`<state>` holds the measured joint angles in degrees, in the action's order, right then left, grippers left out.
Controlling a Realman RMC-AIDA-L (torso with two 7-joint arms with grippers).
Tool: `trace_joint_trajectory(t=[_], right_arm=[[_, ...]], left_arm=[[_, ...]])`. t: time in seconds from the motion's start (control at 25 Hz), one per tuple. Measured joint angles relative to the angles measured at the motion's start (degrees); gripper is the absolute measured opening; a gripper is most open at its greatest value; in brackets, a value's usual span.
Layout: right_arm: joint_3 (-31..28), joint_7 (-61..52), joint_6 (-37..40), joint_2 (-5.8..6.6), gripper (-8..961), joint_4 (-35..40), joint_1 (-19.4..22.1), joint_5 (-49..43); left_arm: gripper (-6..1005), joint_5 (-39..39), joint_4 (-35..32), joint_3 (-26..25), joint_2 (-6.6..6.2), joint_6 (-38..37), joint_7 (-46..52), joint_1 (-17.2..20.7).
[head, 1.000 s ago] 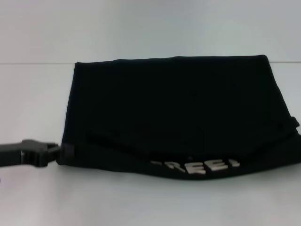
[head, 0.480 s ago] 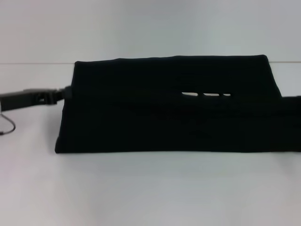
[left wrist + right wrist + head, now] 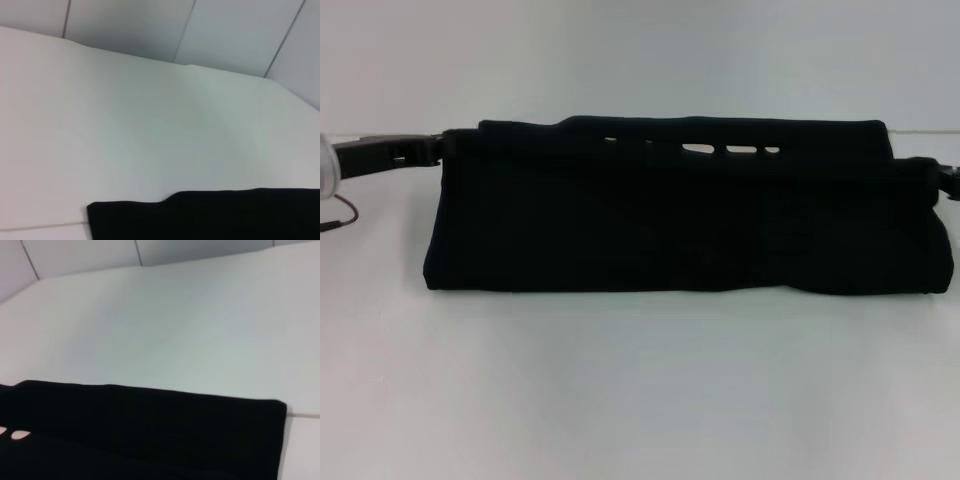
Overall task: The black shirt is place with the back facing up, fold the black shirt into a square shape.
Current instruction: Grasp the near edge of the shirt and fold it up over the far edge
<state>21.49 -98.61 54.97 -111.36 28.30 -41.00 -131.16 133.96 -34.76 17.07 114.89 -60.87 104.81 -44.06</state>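
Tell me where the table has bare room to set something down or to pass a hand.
The white table is bare between its near edge and the folded matte-black fabric shirt. A strip beyond the shirt is bare too. It is crowded at the shirt's far corners, where the left gripper and right gripper sit.

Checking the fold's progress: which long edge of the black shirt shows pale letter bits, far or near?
The far edge of the plain matte-black fabric shirt: small pale marks peek there, while the near edge stays plain black.

Probably a lab: bare white table, panelled wall.
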Motion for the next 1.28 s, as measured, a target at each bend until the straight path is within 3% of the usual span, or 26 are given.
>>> trace_joint_trajectory(t=[0.24, 0.48, 0.84, 1.28], right_arm=[[2.19, -1.3, -6.81, -0.25, 30, -2.95, -3.34, 0.02], [2.3, -1.71, -11.79, -0.54, 30, -3.15, -5.77, 0.16], [2.33, 0.23, -18.24, 0.05, 30, -5.84, -8.58, 0.81], [2.51, 1.38, -20.38, -0.2, 31, -6.25, -9.42, 0.88]], left_arm=[[5, -0.24, 0.79, 8.32, 0.57, 7.63, 0.26, -1.96], [6, -0.25, 1.1, 12.34, 0.78, 12.48, 0.39, -3.67], [6, -0.36, 3.53, 12.98, 0.58, 20.59, -0.27, -6.22], [6, -1.41, 3.92, 12.51, 0.45, 21.01, 0.01, -6.26]])
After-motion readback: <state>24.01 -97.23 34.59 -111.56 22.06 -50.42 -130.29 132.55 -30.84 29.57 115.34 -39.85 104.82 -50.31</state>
